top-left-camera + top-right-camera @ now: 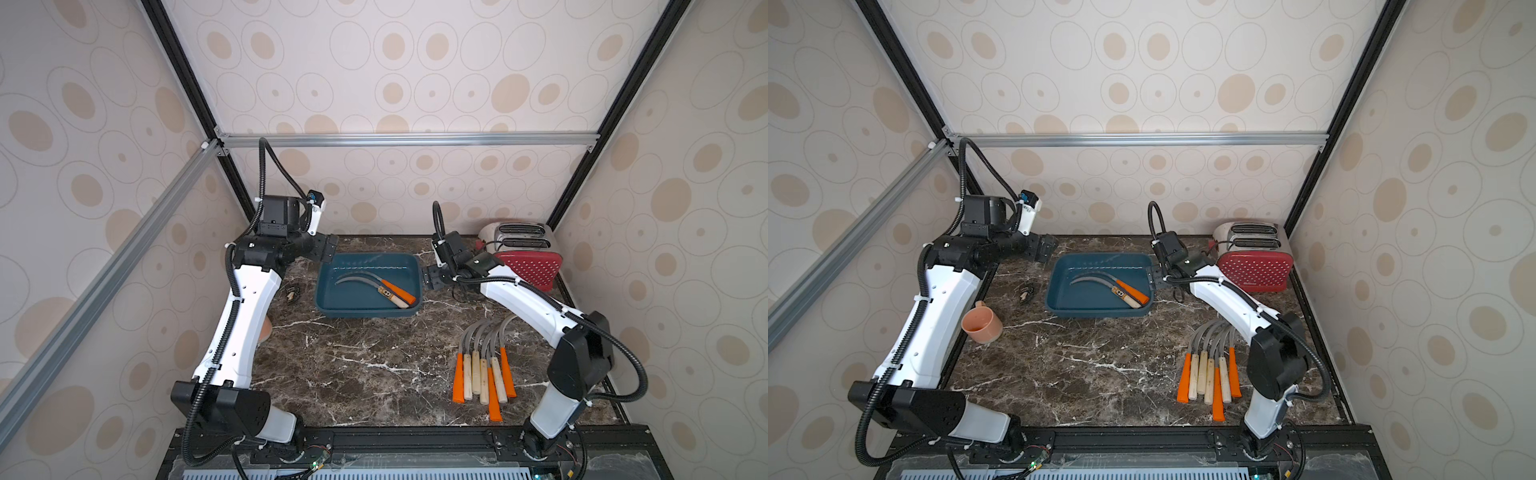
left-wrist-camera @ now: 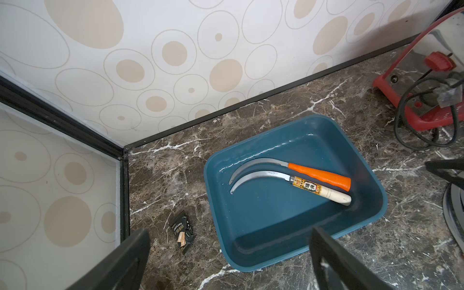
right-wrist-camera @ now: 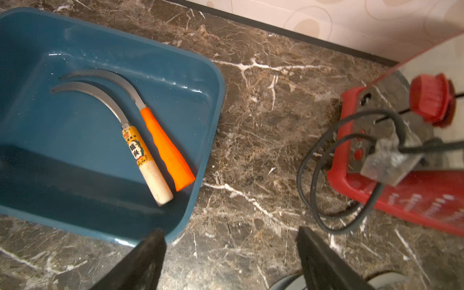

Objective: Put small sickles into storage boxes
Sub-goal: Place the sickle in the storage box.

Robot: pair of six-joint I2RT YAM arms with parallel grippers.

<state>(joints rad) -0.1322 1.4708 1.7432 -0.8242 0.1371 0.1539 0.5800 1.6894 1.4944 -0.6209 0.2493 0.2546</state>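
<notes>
Sickles (image 3: 143, 155) in tray (image 3: 82, 35), right end effector (image 3: 229, 234) — beside

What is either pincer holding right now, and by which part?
Nothing. The left pincer and the right pincer both stand open and empty; two sickles lie loose in the tray, touched by neither.

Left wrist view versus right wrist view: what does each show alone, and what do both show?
Only left wrist: the black snack wrapper and the open left gripper. Only right wrist: both fingers of the open right gripper, and the dotted side of the red toaster. Both: the teal tray holding an orange-handled sickle and a wood-handled sickle side by side, and the toaster's knob end.
</notes>
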